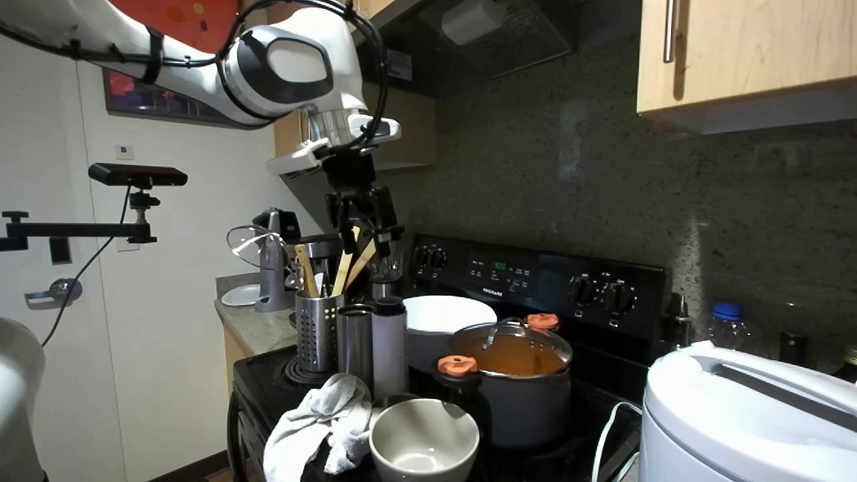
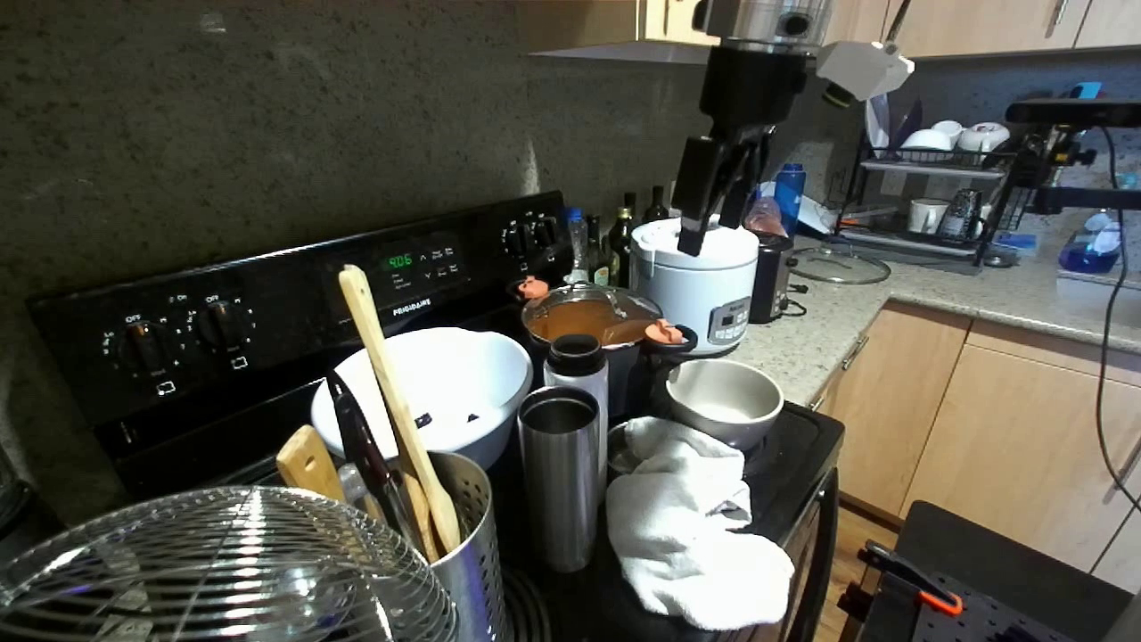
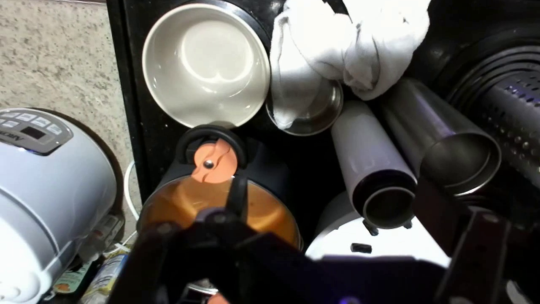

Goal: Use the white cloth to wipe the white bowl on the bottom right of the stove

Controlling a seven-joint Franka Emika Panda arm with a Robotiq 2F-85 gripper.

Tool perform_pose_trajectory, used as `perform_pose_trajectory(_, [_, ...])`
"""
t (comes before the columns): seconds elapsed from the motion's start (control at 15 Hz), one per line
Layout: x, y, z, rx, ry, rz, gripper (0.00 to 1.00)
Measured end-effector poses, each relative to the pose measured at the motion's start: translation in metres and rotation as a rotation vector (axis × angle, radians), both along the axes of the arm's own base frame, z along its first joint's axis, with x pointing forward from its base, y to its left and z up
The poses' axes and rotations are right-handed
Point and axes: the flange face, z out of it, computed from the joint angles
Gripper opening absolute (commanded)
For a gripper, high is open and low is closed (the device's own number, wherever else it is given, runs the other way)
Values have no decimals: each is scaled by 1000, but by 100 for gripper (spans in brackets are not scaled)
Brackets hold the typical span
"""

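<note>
Off-white bowl [image 1: 424, 438], front right corner of stovetop [image 2: 807, 446]: base cropped in an exterior view. White cloth [image 3: 325, 46], front edge: cropped at the wrist view's upper border. Round metal-rimmed dish [image 3: 320, 109], beside bowl: partly covered by cloth. White mixing bowl [image 2: 455, 379], back edge: dark pieces [image 2: 423, 419] inside, too small to identify. Rice cooker [image 3: 55, 169], beyond right edge: cropped at left border, wrist view. Gripper [image 3: 330, 185], same view: dark, indistinct, masking part of lidded pot [image 3: 198, 198].

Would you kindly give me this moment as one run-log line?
gripper: open, empty, above stove | white cloth: bunched on stove, beside white bowl | white bowl: upright, empty | wiping: not under way
</note>
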Motion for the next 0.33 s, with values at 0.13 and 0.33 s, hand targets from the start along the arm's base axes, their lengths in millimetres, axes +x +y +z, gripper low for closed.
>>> perform_pose_trajectory(0.13, [-1, 0, 2, 1, -4, -1, 100])
perform_pose_trajectory(0.33, [0, 0, 0, 1, 0, -1, 100])
